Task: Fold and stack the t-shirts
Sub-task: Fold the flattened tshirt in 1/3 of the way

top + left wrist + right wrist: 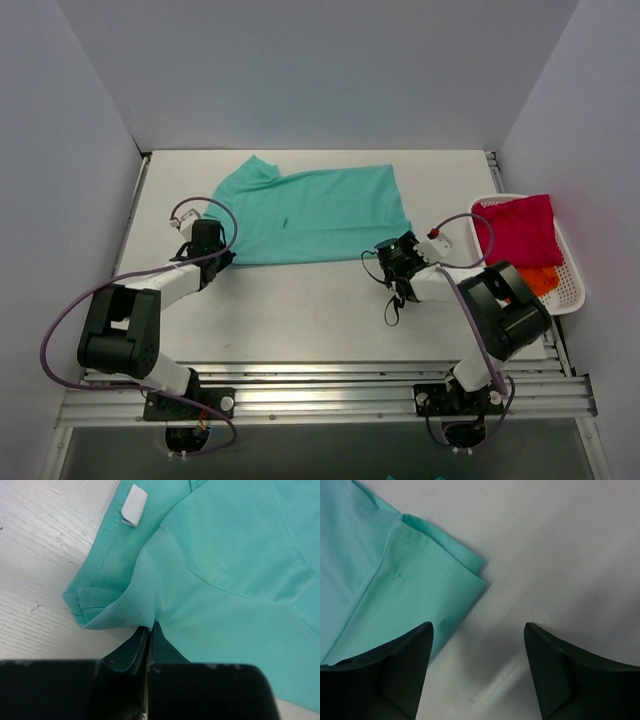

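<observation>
Pinching the teal shirt (310, 212) by its corner, left gripper (149, 630) clamped, we presumably prep a fold; right gripper (477, 630) spread empty beside it.

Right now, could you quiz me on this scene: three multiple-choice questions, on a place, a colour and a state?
1. Where is the magenta t-shirt? A) on the floor B) in the white basket C) on a hanger
2. What colour is the t-shirt spread on the table? A) teal B) orange C) white
3. The right gripper is: A) shut on cloth B) gripping the basket C) open
Answers: B, it lies in the basket; A, the spread cloth is teal; C, its fingers stand apart.
</observation>
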`<state>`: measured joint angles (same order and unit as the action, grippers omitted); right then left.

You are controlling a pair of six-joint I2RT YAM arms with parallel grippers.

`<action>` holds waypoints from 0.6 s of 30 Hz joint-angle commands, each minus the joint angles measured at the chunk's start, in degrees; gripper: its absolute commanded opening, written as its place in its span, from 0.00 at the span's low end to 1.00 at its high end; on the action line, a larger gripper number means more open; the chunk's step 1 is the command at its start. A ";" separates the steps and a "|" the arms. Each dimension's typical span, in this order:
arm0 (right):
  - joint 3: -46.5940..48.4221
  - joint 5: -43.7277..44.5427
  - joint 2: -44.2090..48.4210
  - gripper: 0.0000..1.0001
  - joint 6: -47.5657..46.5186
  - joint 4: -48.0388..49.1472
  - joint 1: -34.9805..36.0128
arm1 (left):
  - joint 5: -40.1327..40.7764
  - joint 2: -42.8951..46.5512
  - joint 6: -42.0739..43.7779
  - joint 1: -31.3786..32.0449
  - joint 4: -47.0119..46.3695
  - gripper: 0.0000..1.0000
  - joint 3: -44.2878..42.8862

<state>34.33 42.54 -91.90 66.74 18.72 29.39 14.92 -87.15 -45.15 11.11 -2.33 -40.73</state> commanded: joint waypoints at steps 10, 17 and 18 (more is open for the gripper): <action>2.06 -13.19 -13.57 0.17 -3.81 12.29 -2.58 | -1.12 1.64 0.76 -1.27 -2.94 0.02 1.00; -0.74 -14.60 -12.87 0.00 -4.34 13.63 -2.93 | -1.47 1.81 0.67 -1.45 -2.86 0.02 1.27; -1.10 -14.42 -12.35 0.00 -4.16 13.01 -2.76 | -1.38 2.68 0.67 -1.53 -2.60 0.02 1.53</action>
<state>36.62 33.04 -102.94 63.18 40.93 26.22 14.09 -87.02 -44.77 10.00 -3.20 -39.81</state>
